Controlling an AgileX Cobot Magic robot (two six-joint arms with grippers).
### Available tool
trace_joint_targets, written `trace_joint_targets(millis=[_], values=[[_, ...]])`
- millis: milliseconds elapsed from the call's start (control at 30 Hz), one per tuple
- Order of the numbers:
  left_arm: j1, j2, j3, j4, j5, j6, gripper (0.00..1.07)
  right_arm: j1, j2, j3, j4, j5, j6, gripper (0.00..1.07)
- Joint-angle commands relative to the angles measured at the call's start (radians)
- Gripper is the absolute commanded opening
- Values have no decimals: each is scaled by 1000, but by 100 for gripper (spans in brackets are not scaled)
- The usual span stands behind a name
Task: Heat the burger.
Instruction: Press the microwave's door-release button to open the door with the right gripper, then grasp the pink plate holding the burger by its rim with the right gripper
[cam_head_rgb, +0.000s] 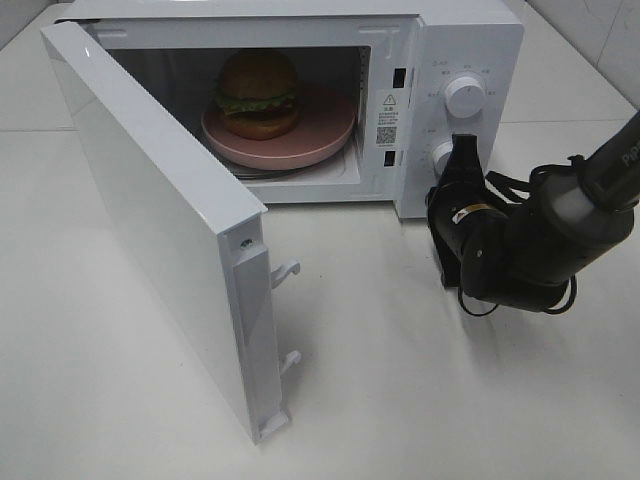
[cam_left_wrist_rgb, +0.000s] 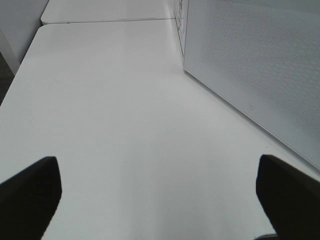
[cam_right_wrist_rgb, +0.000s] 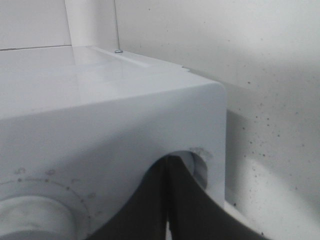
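Burger (cam_head_rgb: 258, 92): bun glossy golden-brown, lettuce frill green, dark brown layer beneath.
Plate (cam_head_rgb: 325, 138): plain pink.
Microwave (cam_head_rgb: 470, 40): white casing. Its knobs (cam_head_rgb: 464, 95) are white with faint grey markings around them. The front label (cam_head_rgb: 388, 118) is white with black print and a black square code.
Door (cam_head_rgb: 150, 230): white; in the left wrist view its panel shows a fine grey dot mesh.
Counter (cam_head_rgb: 450, 380): plain white.
Right pincer (cam_head_rgb: 460, 150): black. Its arm (cam_head_rgb: 520, 250) is black with a small yellow sticker (cam_head_rgb: 470, 213).
Left pincer (cam_left_wrist_rgb: 159, 197): fingers (cam_left_wrist_rgb: 30, 192) black.
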Motion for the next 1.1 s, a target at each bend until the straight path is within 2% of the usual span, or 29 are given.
trace_joint_targets(millis=[33,600,667,767,867,933,967,1033,1100], values=[[2,-14,-1,-3,-14,0,98,8,-58,4,-42,-131,26,0],[2,-14,-1,-4,-14,0,98,35,-212,198,-100,52,26,1],[2,-14,-1,-4,-14,0,98,35,-281,242,-102,112,-38,2],[2,-14,-1,-4,-14,0,98,35,-303,251,-104,132,-67,2],[2,-14,-1,-4,-14,0,98,35,-368,267,-104,187,-187,3],[2,-14,-1,-4,-14,0,98,35,-428,267,-105,264,-354,3],[2,-14,-1,-4,-14,0,98,35,-428,267,-105,264,-354,3],[2,-14,-1,-4,-14,0,98,35,-501,267,-116,333,-579,5],[2,-14,-1,-4,-14,0,98,35,-518,267,-122,345,-632,5]])
